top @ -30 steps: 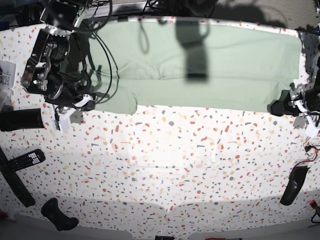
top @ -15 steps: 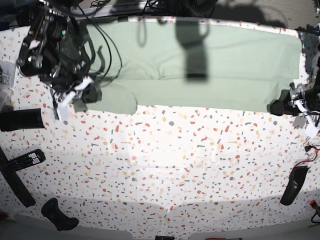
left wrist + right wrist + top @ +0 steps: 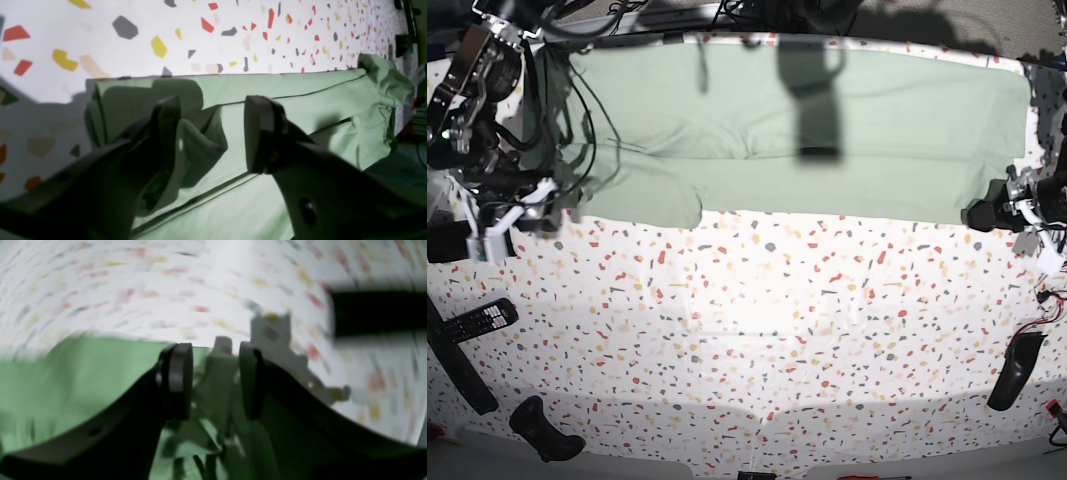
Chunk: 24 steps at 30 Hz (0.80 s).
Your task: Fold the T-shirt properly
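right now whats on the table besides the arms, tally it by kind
T-shirts: 1, the T-shirt, sage green, spread along the far edge
Remote controls: 1, the remote, black with buttons, at the base view's left edge
Total: 2, leaving out a few dark items at the edges I cannot identify

My right arm [image 3: 487,90] was a tangle of black and silver metal draped with loose black cables, ending in white plastic pieces. Both pincers had matte black, blocky fingers [image 3: 263,130]; the right pincer [image 3: 215,380] seemed to carry a pale pad, though blur obscured it.
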Tool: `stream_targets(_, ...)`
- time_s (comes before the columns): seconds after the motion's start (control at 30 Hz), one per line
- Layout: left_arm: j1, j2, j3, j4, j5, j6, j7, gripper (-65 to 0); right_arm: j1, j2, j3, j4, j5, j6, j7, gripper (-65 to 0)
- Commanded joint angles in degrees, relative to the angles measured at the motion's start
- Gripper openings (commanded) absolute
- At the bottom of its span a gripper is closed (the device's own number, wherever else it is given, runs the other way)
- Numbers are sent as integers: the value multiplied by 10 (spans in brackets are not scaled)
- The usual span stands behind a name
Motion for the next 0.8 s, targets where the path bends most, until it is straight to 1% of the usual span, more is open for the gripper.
stream_targets(0.0,-12,-15,-6,9,-13,-5,-5,-366,7,-3,12,-3,-2,-29,22,-425)
stream_targets(0.03,-12,-15,-6,9,-13,-5,-5,-366,9,-11,23,-13,-3,-49,28,-425)
stream_targets(0.1,-12,-15,-6,9,-14,-5,-5,-366,16,-23,38,-33,10,-48,24,-424)
stream_targets(0.13,-12,-15,-6,9,-14,-5,-5,-366,17,-24,40,-40,25,-45,20,-424)
stream_targets(0.17,-12,-15,-6,9,-14,-5,-5,-366,17,-23,38,-44,47,-39,17,-424)
stream_targets(0.23,-12,-15,-6,9,-13,-5,-5,-366,17,-24,35,-46,88,-11,4,-423)
stream_targets(0.3,-12,-15,-6,9,-14,-5,-5,-366,17,-24,30,-46,110,13,-4,-423)
stream_targets(0.33,-12,-15,-6,9,-13,-5,-5,-366,17,-25,27,-46,114,17,-4,-423)
stream_targets(0.63,-12,-15,-6,9,-14,-5,-5,-366,23,-53,1,-75,113,18,14,-423)
stream_targets(0.77,-12,-15,-6,9,-14,-5,-5,-366,41,-54,1,-76,65,17,13,-423)
